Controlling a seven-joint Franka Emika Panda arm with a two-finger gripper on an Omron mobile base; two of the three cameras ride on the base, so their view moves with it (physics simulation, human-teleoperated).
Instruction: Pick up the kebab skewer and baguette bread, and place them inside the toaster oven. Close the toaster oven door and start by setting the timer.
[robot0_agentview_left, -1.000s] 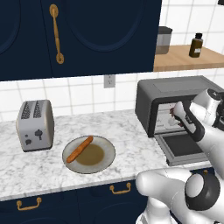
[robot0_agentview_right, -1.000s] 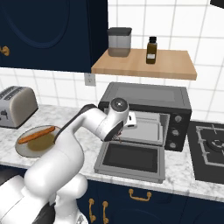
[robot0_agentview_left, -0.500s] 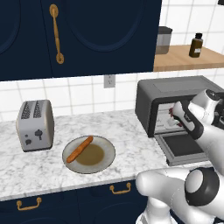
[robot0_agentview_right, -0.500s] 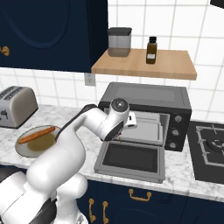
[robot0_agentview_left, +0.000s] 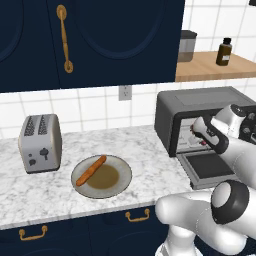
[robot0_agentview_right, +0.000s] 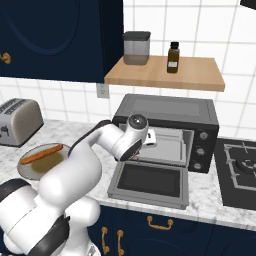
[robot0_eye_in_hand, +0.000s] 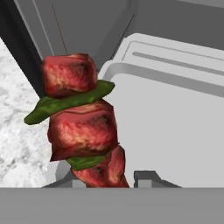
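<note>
little has moved over the last second: tool (robot0_eye_in_hand: 103, 175) stays at the toaster oven (robot0_agentview_right: 167, 112) mouth, jaws part closed on the kebab skewer (robot0_eye_in_hand: 81, 120), above the inner tray (robot0_eye_in_hand: 175, 127). baguette bread (robot0_agentview_left: 91, 170) waits on plate (robot0_agentview_left: 122, 170); release looks next.

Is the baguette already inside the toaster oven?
No, the baguette lies on the plate on the counter, left of the toaster oven.

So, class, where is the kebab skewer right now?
The kebab skewer is held in the gripper at the open toaster oven, just before its pale inner tray.
</note>
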